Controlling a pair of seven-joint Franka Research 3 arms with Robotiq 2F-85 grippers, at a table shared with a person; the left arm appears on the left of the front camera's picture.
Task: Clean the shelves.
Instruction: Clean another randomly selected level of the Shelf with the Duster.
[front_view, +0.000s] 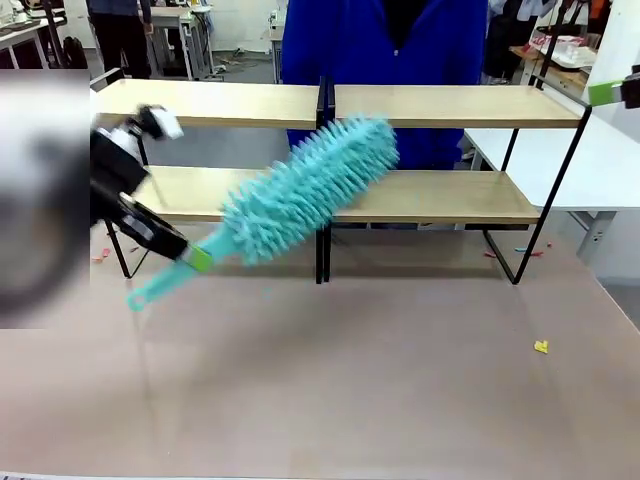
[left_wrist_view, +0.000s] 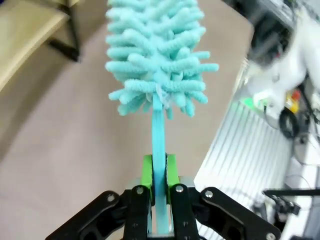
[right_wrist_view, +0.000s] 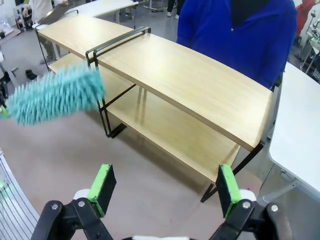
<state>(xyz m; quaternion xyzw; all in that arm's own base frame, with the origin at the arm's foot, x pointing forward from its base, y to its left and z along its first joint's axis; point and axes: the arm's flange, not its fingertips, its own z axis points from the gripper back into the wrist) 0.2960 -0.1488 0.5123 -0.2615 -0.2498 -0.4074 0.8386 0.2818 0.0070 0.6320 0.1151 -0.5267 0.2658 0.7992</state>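
Observation:
The shelves (front_view: 455, 105) are a two-tier light-wood rack on a thin black frame, standing across the far side of the table. My left gripper (front_view: 197, 257) is shut on the handle of a turquoise fluffy duster (front_view: 310, 187). The duster head is tilted up to the right, in front of the lower board near the central post. The left wrist view shows the green pads (left_wrist_view: 147, 171) clamping the thin handle, with the duster (left_wrist_view: 157, 50) head above. My right gripper (right_wrist_view: 165, 185) stands open, hovering above the table facing the shelves (right_wrist_view: 200, 85), with the duster (right_wrist_view: 52, 95) to its left.
A person in a blue top (front_view: 385, 45) stands behind the shelves. A small yellow scrap (front_view: 541, 346) lies on the brown tabletop at the right. A white table (front_view: 600, 165) adjoins the shelves on the right.

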